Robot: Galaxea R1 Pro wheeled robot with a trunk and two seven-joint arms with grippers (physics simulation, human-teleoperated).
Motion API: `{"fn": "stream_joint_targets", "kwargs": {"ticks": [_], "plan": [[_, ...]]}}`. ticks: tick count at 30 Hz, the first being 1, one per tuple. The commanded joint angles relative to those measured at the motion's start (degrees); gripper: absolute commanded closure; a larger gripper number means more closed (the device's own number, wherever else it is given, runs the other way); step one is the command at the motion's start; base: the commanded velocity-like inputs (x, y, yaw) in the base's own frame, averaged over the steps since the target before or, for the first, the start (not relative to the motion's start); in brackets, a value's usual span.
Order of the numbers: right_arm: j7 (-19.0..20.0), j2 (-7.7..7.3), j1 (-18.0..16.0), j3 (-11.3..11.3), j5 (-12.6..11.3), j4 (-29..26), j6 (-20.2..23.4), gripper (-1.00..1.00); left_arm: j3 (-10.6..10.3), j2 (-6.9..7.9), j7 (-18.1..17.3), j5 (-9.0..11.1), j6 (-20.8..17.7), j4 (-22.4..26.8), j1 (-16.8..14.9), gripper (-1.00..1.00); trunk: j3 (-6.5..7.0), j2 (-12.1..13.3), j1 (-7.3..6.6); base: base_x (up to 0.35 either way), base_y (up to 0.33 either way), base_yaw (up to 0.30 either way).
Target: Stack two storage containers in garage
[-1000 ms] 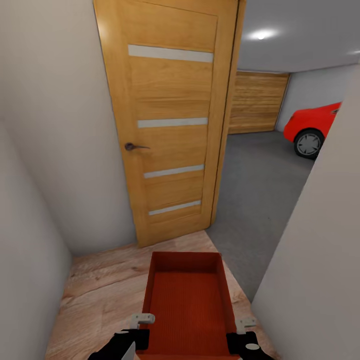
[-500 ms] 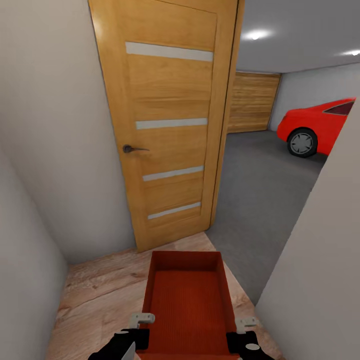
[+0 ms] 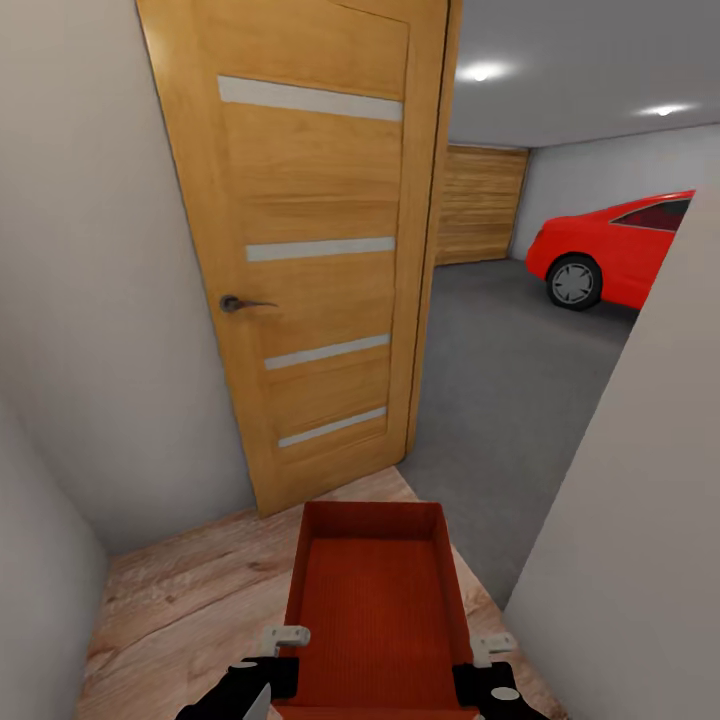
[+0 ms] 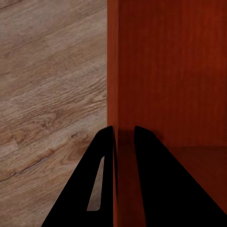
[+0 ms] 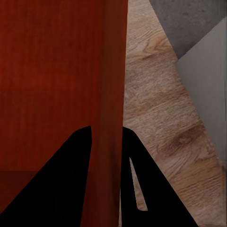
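Observation:
One orange-red storage container (image 3: 375, 600) hangs low in the head view, lidless with a ribbed inside, held level over the wood-plank floor. My left gripper (image 3: 272, 650) is shut on its left wall (image 4: 113, 71), one black finger (image 4: 101, 156) on each side. On the opposite wall (image 5: 113, 71) my right gripper (image 3: 480, 655) is likewise shut, its fingers (image 5: 80, 156) straddling the thin wall. Beyond the doorway lies the garage with its dark grey concrete floor (image 3: 510, 380).
A honey-wood door (image 3: 310, 250) with frosted strips stands open at the left of the doorway. White walls close in at left (image 3: 90, 300) and right (image 3: 640, 480). A red car (image 3: 610, 250) is parked in the garage before a wooden garage door (image 3: 480, 205).
The whole head view has shifted: door and doorway slid left, more of the red car shows. The container and both grippers keep their place in the picture.

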State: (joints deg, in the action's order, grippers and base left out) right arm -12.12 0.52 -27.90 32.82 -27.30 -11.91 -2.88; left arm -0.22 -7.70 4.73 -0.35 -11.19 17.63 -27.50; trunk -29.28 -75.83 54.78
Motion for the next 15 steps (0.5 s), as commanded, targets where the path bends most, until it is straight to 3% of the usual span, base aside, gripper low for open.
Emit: {"fn": "stream_joint_targets", "kwargs": {"ticks": [1,15], "plan": [[-1.0,0.01,0.0,0.0,-1.3,0.3,0.7,1.00,-0.2,-0.04,0.5,-0.6,-0.4,0.4,0.0,1.00,-0.05,0.0,0.00,0.001,0.001,-0.260],[-1.0,0.01,0.0,0.0,-1.3,0.3,0.7,1.00,-0.1,-0.04,0.7,-0.6,-0.4,0.4,0.0,1.00,-0.05,0.0,0.00,0.000,0.000,-0.246]]}}
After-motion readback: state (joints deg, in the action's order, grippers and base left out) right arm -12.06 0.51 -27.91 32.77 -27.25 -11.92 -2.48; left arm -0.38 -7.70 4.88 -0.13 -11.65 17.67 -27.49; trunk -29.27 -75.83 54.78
